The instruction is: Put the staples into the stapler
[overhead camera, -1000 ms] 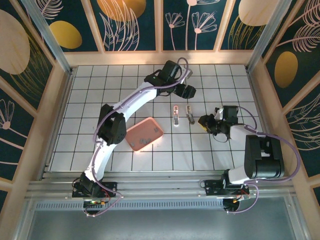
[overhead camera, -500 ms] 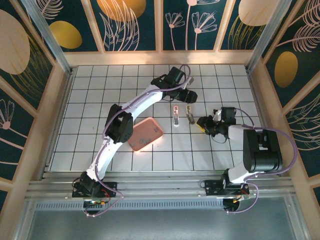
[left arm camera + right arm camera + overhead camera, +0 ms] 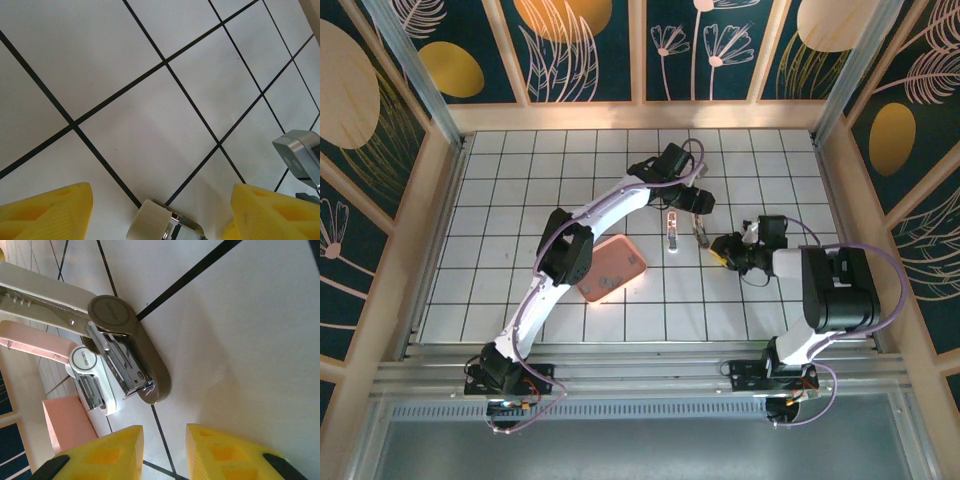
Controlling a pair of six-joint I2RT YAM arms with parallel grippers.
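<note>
Two small staplers lie side by side near the middle of the white tiled worktop (image 3: 500, 200). The tiny whitish-pink oblong stapler (image 3: 671, 230) is on the left and a taupe-brown stapler of similar size (image 3: 701, 232) is just to its right. In the right wrist view both staplers are hinged open, showing their metal channels: the taupe one (image 3: 135, 355) is closer to the camera and the whitish-pink one (image 3: 92, 385) lies behind it. One pink rounded tray (image 3: 610, 268) sits to the left and nearer, apart from the staplers.

The left claw (image 3: 697, 200) hangs at the staplers' far ends. Its two yellow fingers (image 3: 45, 210) are spread wide and grip nothing, with a rounded whitish stapler end (image 3: 160, 227) showing between them. The right claw (image 3: 723, 250) sits just right of the taupe stapler. Its two yellow fingers (image 3: 100, 455) are a narrow gap apart and hold nothing.
</note>
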